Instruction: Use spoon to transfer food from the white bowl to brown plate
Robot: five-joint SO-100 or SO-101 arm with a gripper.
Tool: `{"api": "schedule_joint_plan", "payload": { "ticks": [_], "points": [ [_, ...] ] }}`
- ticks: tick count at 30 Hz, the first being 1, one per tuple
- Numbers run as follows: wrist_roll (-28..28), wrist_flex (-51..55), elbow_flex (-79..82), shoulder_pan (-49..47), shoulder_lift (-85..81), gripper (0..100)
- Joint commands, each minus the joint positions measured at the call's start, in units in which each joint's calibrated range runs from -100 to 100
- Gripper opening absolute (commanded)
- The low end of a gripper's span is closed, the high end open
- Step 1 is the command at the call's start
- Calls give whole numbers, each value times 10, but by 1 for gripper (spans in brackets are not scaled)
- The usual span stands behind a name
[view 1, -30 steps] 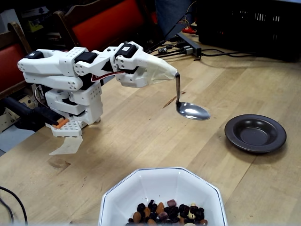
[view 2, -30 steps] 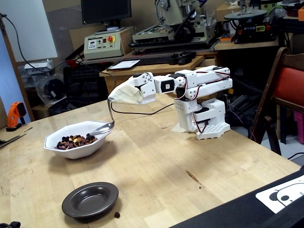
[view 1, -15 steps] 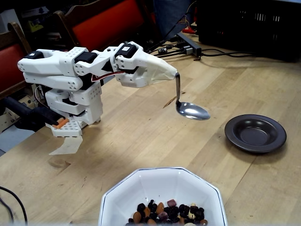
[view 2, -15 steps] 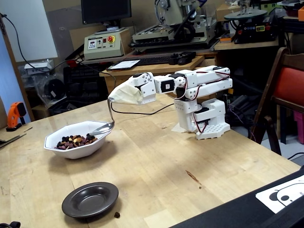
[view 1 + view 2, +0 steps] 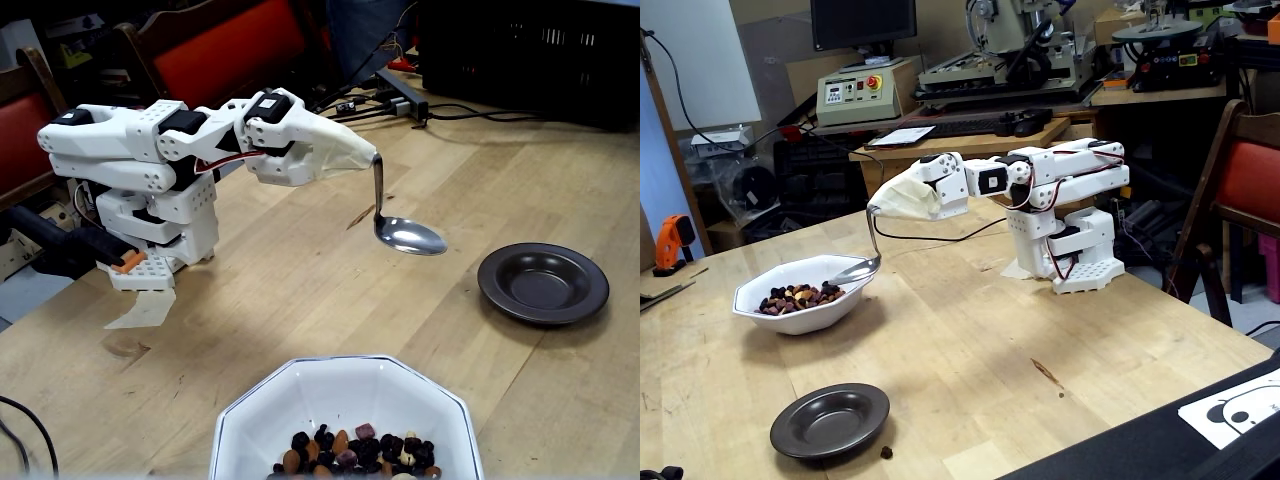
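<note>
The pincer [image 5: 372,157], wrapped in pale tape, is gripping the bent spoon [image 5: 408,235] and holding it up over the wooden surface [image 5: 300,290]. The spoon is looking empty. The food [image 5: 355,452] is sitting in the white bowl [image 5: 250,410]. The brown plate [image 5: 543,282] is sitting empty nearby.

Shiny silver spoon [image 5: 409,235], white bowl [image 5: 300,400] of brown, pale and purple-black food [image 5: 355,450], dark brown plate [image 5: 543,283], white claw [image 5: 365,157]

Even indoor light, soft shadows, slightly grainy, sharp focus.
</note>
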Motion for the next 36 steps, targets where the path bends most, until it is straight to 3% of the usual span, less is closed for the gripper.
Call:
{"api": "schedule_joint_plan", "payload": {
  "ticks": [1,16,27,36],
  "points": [
    [0,-8,2,1,-8,2],
    [2,-2,-126,2,0,2],
    [73,126,-229,1,0,2],
    [76,174,-343,1,19,2]
  ]
}}
